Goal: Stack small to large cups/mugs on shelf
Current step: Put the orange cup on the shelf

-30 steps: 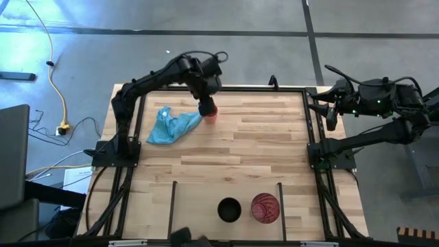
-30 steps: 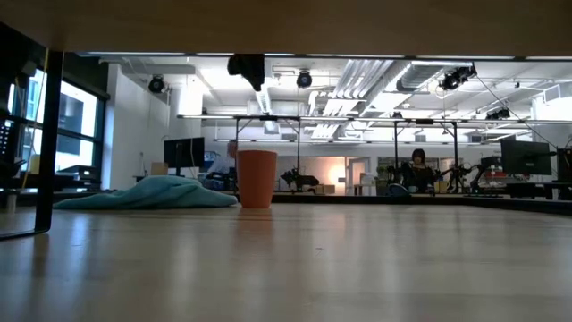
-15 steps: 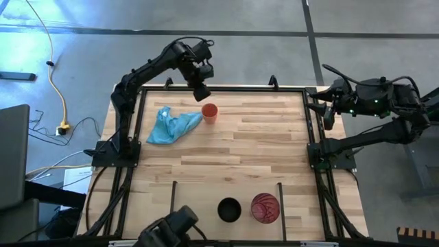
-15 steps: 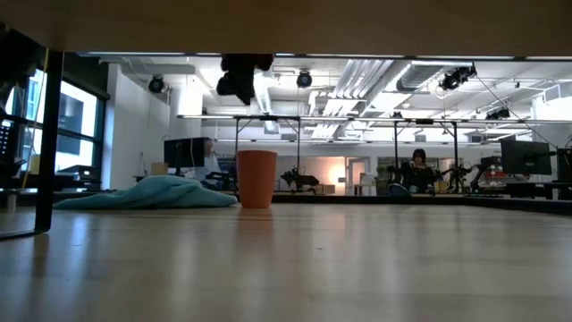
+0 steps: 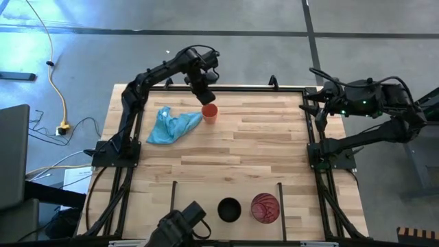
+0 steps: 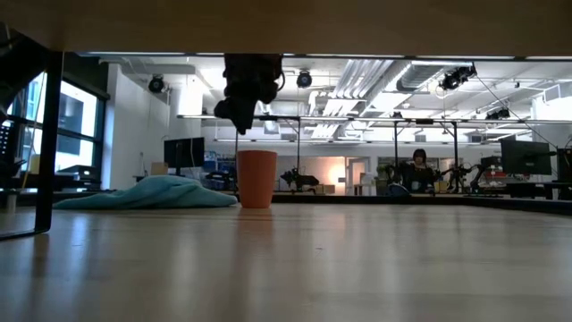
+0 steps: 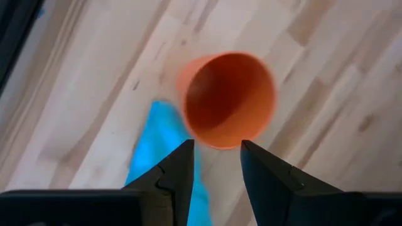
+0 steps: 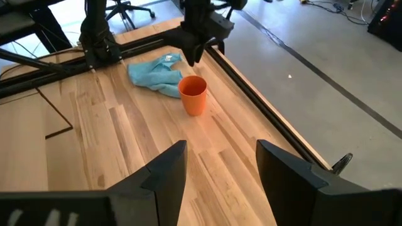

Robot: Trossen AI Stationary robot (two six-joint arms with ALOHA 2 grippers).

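Overhead, the left gripper (image 5: 204, 97), released, partly hides the orange cup (image 5: 209, 112); right gripper (image 5: 319, 110) spread, parked.

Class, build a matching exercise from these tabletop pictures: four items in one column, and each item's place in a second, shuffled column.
Items:
1. orange cup
2. black cup
3. red-pink cup
4. light-blue cloth

Places:
A. between the two thin black bars, on the right arm's side
B. upright beside the cloth, under the left gripper
C. crumpled near the left arm's base
D. between the two bars, next to the red-pink cup

Pairs: 1-B, 2-D, 3-A, 4-C
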